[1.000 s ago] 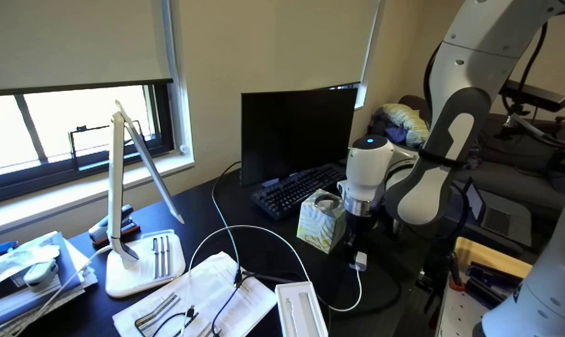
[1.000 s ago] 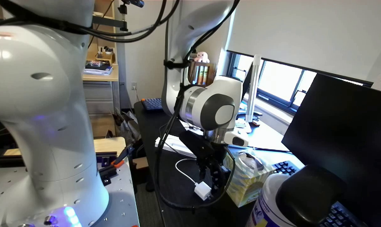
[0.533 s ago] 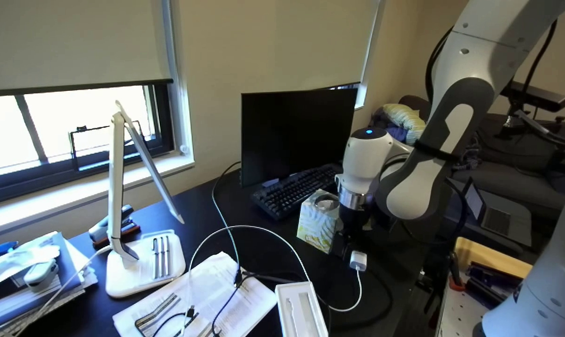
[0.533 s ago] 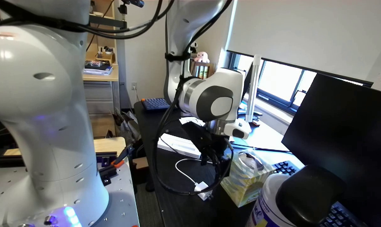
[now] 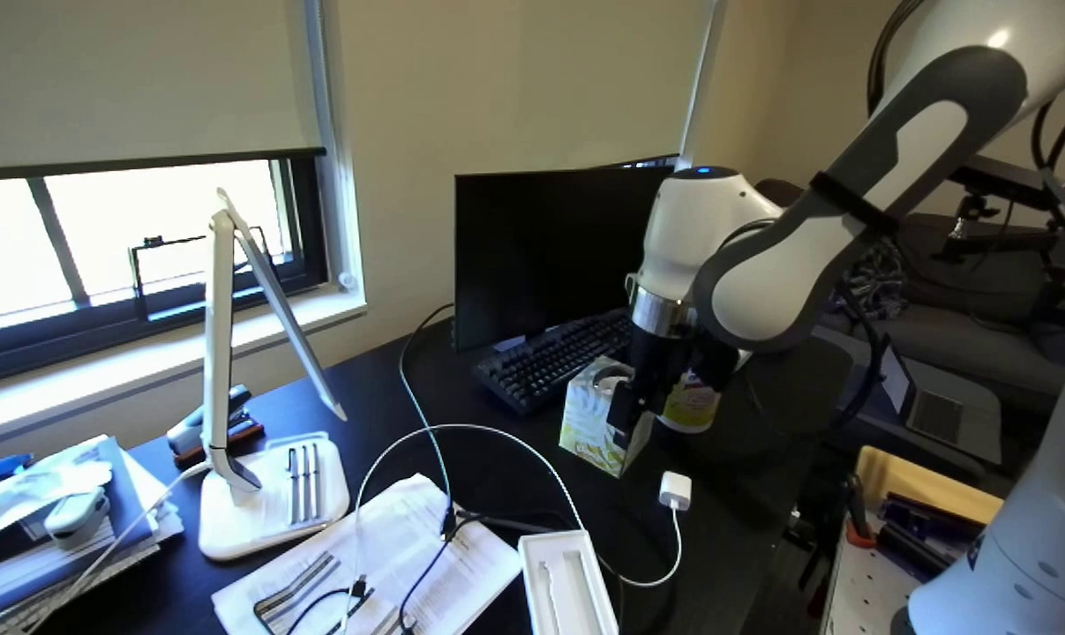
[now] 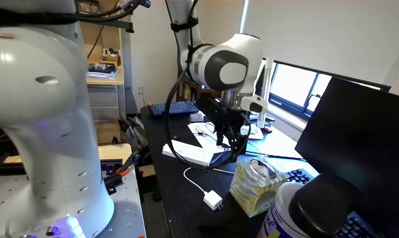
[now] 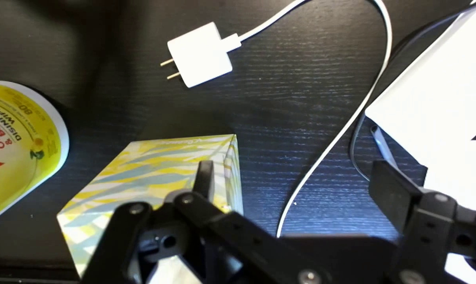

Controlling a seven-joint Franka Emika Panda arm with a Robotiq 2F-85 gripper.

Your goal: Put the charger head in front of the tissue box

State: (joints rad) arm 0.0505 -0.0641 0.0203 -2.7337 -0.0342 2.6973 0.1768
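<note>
"Can you spot the charger head (image 7: 200, 55) from there?"

"Yes, it's lying on the dark desk (image 7: 257, 106), near the tissue box (image 7: 143, 173) but apart from it. In the wrist view it's between twelve and one o'clock from the box, its two prongs (image 7: 173, 75) aimed at eight and its white cable (image 7: 272, 19) running off toward two."

"And the gripper (image 7: 299, 188)?"

"Up above the desk, its fingers (image 7: 391, 193) spread wide. In the wrist view one of them crosses in front of the box."

"What else stands around the box?"

"That same view has a disinfecting-wipes canister (image 7: 17, 134) at ten o'clock. In an exterior view the monitor (image 5: 558, 256) is between eleven and twelve, the desk lamp (image 5: 217, 370) well apart at nine, and the charger head between four and five."
</note>
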